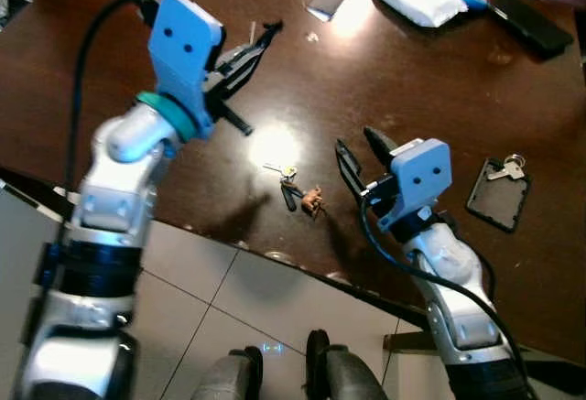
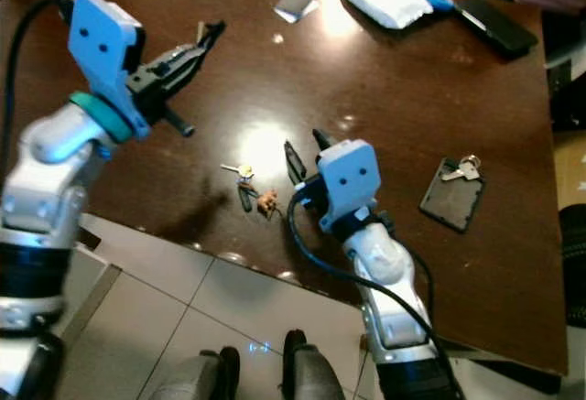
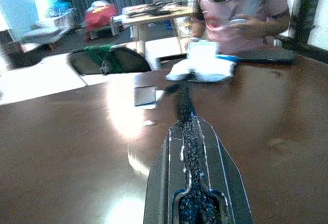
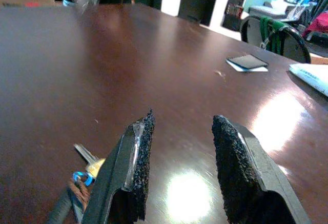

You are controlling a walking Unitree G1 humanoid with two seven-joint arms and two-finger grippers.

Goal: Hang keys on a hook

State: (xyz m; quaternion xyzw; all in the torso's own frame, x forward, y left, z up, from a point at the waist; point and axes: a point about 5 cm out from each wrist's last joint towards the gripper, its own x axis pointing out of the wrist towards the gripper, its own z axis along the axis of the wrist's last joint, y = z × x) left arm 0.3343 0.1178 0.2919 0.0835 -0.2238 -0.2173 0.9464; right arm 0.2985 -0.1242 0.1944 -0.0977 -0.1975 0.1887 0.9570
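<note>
Broadly, dark wooden table point(image 1: 275, 80) spans view. Left gripper point(image 1: 261, 38) raised above table, fingers pressed together, grasping nothing. Right gripper point(image 1: 359, 150) low over table, fingers spread apart, just beside keys point(image 1: 291, 183). Keys lie near table's front edge; small brown charm, possibly figurine, attached.

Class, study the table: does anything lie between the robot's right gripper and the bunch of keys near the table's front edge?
Nothing visible does. The right gripper hovers open just to the right of the keys, with only bare brown table between them. The black card holder lies off on the gripper's far side.
</note>
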